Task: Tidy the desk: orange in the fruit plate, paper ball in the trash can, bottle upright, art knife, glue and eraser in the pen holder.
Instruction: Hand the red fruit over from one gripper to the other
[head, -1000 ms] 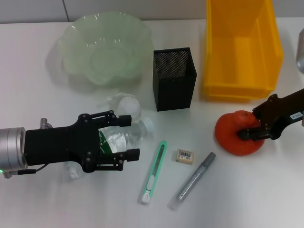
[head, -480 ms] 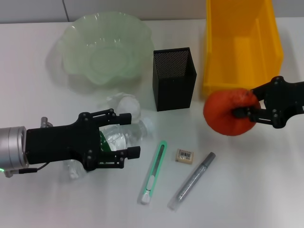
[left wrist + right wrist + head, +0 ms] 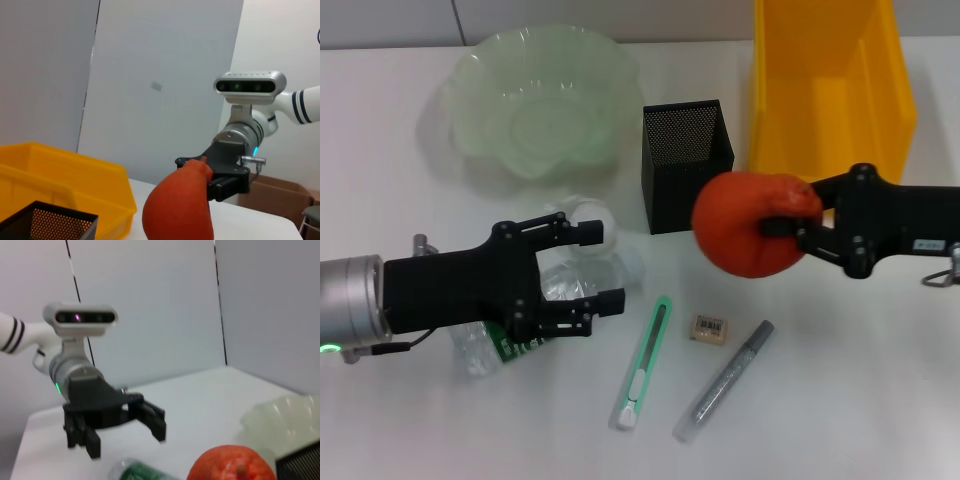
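Observation:
My right gripper [image 3: 788, 226] is shut on the orange [image 3: 748, 222] and holds it above the table, just right of the black mesh pen holder [image 3: 686, 165]. The orange also shows in the left wrist view [image 3: 179, 210] and the right wrist view [image 3: 232, 465]. My left gripper [image 3: 605, 268] is open over the clear bottle [image 3: 525, 335], which lies on its side with a green label. A whitish paper ball [image 3: 585, 215] lies beside it. The green art knife [image 3: 645, 365], eraser [image 3: 709, 327] and grey glue stick [image 3: 725, 382] lie on the table in front.
The pale green fruit plate [image 3: 535, 100] stands at the back left. The yellow bin [image 3: 830, 85] stands at the back right, behind the orange. In the right wrist view the left gripper [image 3: 115, 432] hangs open just above the bottle [image 3: 142, 472].
My right gripper lifted the orange off the table and carried it left, toward the pen holder. My left gripper shifted slightly right; the bottle's green label now shows below its fingers.

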Motion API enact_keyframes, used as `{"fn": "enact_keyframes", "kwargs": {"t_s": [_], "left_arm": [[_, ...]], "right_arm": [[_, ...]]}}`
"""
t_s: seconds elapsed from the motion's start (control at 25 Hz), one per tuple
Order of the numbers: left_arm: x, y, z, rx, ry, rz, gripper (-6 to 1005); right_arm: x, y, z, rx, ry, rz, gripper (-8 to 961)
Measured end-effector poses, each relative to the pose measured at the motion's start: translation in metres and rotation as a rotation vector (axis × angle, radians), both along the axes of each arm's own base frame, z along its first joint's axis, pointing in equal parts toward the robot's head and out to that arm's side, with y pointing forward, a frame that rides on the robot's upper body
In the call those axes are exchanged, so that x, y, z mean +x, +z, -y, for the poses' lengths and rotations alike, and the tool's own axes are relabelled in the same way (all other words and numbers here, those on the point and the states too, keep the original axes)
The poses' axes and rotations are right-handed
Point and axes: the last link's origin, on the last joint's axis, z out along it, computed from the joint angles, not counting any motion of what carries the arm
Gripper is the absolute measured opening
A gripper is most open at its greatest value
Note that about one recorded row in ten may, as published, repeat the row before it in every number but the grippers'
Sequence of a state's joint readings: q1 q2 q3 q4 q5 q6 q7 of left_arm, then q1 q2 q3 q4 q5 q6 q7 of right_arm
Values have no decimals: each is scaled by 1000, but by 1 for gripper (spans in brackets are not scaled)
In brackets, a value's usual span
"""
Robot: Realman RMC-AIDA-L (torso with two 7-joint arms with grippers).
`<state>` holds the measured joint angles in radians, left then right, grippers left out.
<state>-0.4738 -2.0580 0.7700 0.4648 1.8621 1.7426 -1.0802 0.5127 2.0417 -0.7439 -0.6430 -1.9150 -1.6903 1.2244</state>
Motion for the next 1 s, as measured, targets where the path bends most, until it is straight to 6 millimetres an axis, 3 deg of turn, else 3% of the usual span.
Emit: {"fn": "enact_keyframes", "kwargs": {"t_s": [0.4, 1.0], "left_arm": [[5, -8, -4, 1, 10, 4, 786], [5, -10, -10, 24, 32, 2, 781]], "right_arm": [[-17, -34, 7, -40, 56, -90, 54], [-27, -51, 7, -72, 71, -118, 63]]}}
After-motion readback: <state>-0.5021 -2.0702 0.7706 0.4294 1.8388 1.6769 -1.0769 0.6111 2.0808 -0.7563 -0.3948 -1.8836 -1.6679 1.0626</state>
